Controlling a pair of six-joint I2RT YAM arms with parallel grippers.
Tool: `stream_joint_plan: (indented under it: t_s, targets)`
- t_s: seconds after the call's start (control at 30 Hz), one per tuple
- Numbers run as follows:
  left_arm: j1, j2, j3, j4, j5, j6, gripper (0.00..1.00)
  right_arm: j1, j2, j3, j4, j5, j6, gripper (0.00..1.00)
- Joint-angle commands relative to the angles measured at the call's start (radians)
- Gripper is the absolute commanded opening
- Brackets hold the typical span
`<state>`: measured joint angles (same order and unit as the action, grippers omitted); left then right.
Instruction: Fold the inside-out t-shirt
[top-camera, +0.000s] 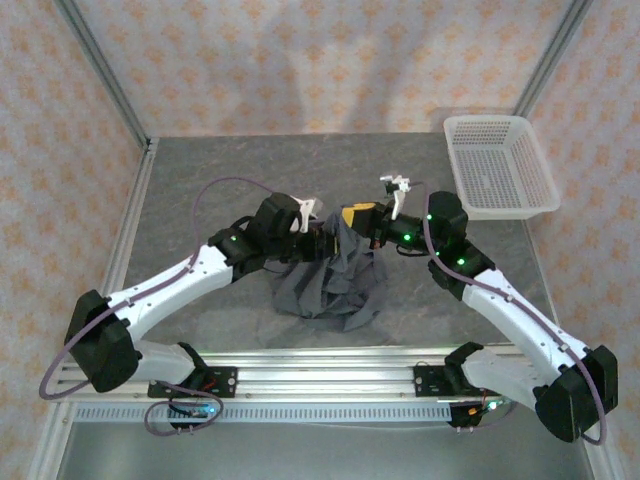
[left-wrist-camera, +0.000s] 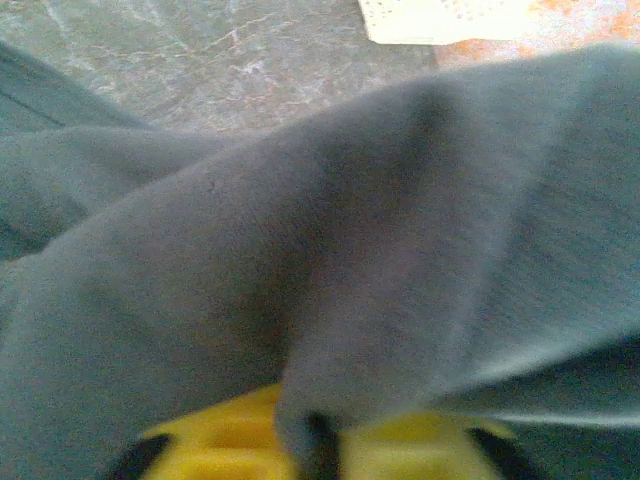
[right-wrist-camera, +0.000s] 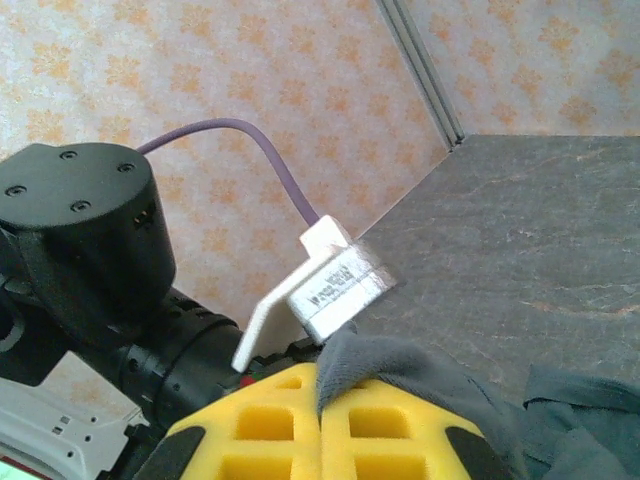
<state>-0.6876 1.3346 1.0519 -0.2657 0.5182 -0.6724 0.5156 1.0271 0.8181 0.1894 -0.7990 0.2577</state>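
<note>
The inside-out t-shirt (top-camera: 330, 288) is a dark slate-grey bunch, lifted at its top and hanging down onto the middle of the table. Both grippers meet at that raised part. My left gripper (top-camera: 323, 238) comes in from the left and my right gripper (top-camera: 356, 218) from the right. In the left wrist view the cloth (left-wrist-camera: 350, 250) drapes over the yellow fingers, and the left gripper (left-wrist-camera: 318, 435) is shut on a fold. In the right wrist view the right gripper (right-wrist-camera: 320, 388) is shut on an edge of the t-shirt (right-wrist-camera: 430, 375), close to the left arm's wrist.
A white mesh basket (top-camera: 500, 165) stands at the back right of the grey table (top-camera: 200, 170); its corner (left-wrist-camera: 440, 15) also shows in the left wrist view. Patterned walls close in the back and sides. A metal rail (top-camera: 320, 385) runs along the near edge.
</note>
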Motion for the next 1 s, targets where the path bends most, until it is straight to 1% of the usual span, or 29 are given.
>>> stream_joint_plan:
  t_s: [0.0, 0.1, 0.2, 0.3, 0.37, 0.47, 0.5, 0.57, 0.63, 0.67, 0.7, 0.77, 0.83, 0.9, 0.97]
  targets:
    - [0.048, -0.088, 0.007, 0.152, 0.089, -0.025, 0.00, -0.010, -0.046, -0.056, -0.001, 0.081, -0.038, 0.00]
    - [0.090, -0.142, -0.020, 0.250, 0.138, -0.099, 0.00, -0.032, -0.087, -0.155, -0.007, 0.182, -0.059, 0.01]
    - [0.094, -0.160, -0.025, 0.233, 0.147, -0.094, 0.00, -0.035, -0.099, -0.241, 0.006, 0.222, -0.092, 0.07]
    - [0.095, -0.150, -0.031, 0.191, 0.151, -0.061, 0.00, -0.035, -0.127, -0.242, -0.075, 0.327, -0.069, 0.27]
    - [0.095, -0.142, -0.032, 0.160, 0.147, -0.039, 0.00, -0.034, -0.188, -0.233, -0.125, 0.385, -0.033, 0.32]
    - [0.095, -0.133, -0.038, 0.147, 0.149, -0.020, 0.00, -0.002, -0.304, -0.255, -0.170, 0.509, 0.113, 0.40]
    - [0.096, -0.127, -0.037, 0.140, 0.147, -0.013, 0.00, 0.020, -0.336, -0.268, -0.191, 0.555, 0.186, 0.41]
    - [0.095, -0.118, -0.031, 0.132, 0.145, -0.002, 0.00, 0.085, -0.364, -0.296, -0.190, 0.597, 0.340, 0.42]
    - [0.095, -0.109, -0.026, 0.128, 0.146, 0.002, 0.00, 0.164, -0.338, -0.300, -0.194, 0.678, 0.523, 0.42]
    - [0.095, -0.106, -0.027, 0.129, 0.146, 0.001, 0.00, 0.188, -0.313, -0.297, -0.189, 0.700, 0.602, 0.42]
    - [0.094, -0.102, -0.027, 0.131, 0.146, -0.001, 0.00, 0.200, -0.276, -0.295, -0.165, 0.691, 0.664, 0.42]
    - [0.095, -0.096, -0.026, 0.131, 0.146, -0.003, 0.00, 0.204, -0.204, -0.277, -0.098, 0.636, 0.692, 0.42]
    - [0.095, -0.093, -0.027, 0.131, 0.148, -0.004, 0.00, 0.204, -0.154, -0.247, -0.094, 0.644, 0.702, 0.43]
    - [0.095, -0.093, -0.025, 0.126, 0.145, -0.005, 0.00, 0.204, -0.106, -0.219, -0.102, 0.658, 0.765, 0.46]
    - [0.095, -0.094, -0.024, 0.123, 0.143, -0.003, 0.00, 0.204, -0.062, -0.203, -0.071, 0.624, 0.796, 0.47]
